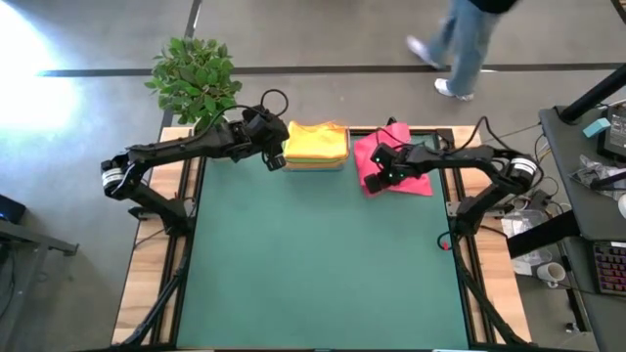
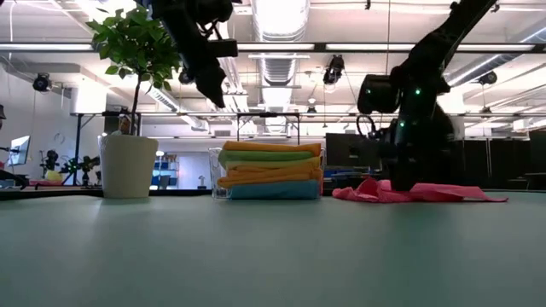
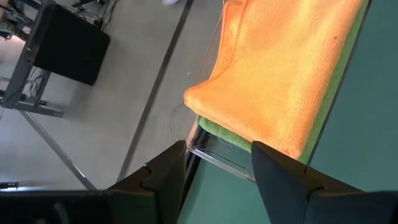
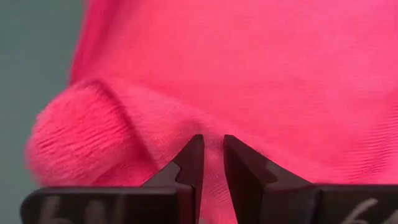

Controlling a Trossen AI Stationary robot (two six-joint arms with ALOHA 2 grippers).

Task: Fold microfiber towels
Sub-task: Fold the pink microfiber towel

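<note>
The near part of the green table mat (image 1: 323, 264) lay bare; both arms worked at its far edge. The right arm reached in from the right side with its elbow bent, its wrist tipped down onto the pink towel (image 1: 396, 166); the right gripper (image 4: 212, 163) stood with its fingers drawn close together, pinching a raised fold of that towel between the tips – the cloth bunched just beside them. In the low view the pink towel lay rumpled in a low heap on the mat, to the right of the clear tray (image 2: 217, 177). The left arm stretched in from the left, held above the mat; the left gripper (image 3: 219, 168) hung with its fingers apart and nothing between them, over the near corner of the stack of towels (image 2: 271, 170). That stack sat in the tray – orange on top, green below, then yellow and orange, light blue at the bottom. Beyond the table's far left corner stood a potted plant (image 1: 196, 76); a person's legs (image 1: 458, 49) showed on the floor behind.
</note>
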